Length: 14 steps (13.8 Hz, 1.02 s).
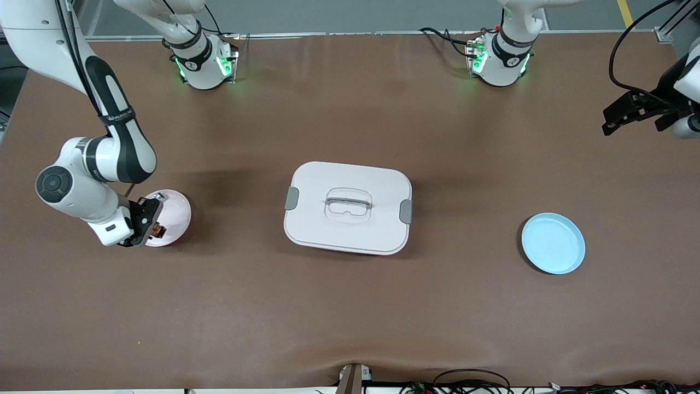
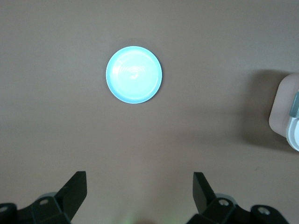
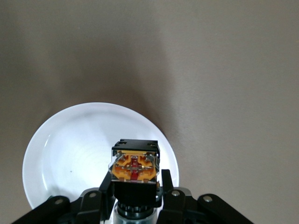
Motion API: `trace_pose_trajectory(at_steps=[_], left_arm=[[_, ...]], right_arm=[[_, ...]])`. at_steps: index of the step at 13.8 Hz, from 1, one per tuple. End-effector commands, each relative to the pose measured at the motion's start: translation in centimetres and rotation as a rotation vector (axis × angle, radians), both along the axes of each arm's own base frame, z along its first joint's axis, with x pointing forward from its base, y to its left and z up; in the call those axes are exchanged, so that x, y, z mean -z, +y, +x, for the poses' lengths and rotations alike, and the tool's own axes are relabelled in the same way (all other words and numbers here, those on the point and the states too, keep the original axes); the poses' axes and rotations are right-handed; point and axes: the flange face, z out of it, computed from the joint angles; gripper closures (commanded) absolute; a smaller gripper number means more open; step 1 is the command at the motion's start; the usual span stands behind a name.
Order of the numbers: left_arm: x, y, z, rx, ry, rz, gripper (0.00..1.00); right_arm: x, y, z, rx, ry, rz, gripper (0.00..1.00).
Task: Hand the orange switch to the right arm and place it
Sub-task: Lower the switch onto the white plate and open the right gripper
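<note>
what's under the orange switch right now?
The orange switch, gripped by the right gripper, hangs over the pale pink plate. The plate's bare surface shows around it; the patch directly beneath is covered by switch and gripper.

Both arms: white glossy shells w/ black bands at joints; right arm (image 1: pixel 104 158) has a long black panel w/ small white lettering (unreadable) and a round grey-black cap on its joint; thin black cable runs along its upper link. Bases white, black-ringed, green status lights lit, black cables trailing. Right gripper (image 1: pixel 146 221) black, screw holes by its fingers (image 3: pixel 105 184); left gripper (image 1: pixel 629 112) black, angular, tapered fingers (image 2: pixel 77 186).
</note>
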Motion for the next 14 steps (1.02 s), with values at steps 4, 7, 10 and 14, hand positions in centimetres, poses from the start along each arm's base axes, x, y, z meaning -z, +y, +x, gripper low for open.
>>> trace_pose_trajectory(at_steps=[4,7,10,14], left_arm=[[-0.8,0.1,-0.8,0.012,-0.004,-0.013,0.00],[-0.6,0.2,-0.8,0.009,-0.001,-0.013,0.00],[-0.6,0.4,-0.7,0.006,-0.004,-0.014,0.00],[-0.9,0.7,-0.8,0.001,-0.010,-0.014,0.00]], right_arm=[[2.5,-0.7,-1.4,-0.095,-0.004,0.000,1.00],[3.0,-1.0,-1.6,-0.129,0.003,0.002,1.00],[3.8,-1.0,-2.3,-0.128,0.011,0.005,1.00],[4.9,-0.9,-3.1,-0.128,0.024,0.009,1.00]])
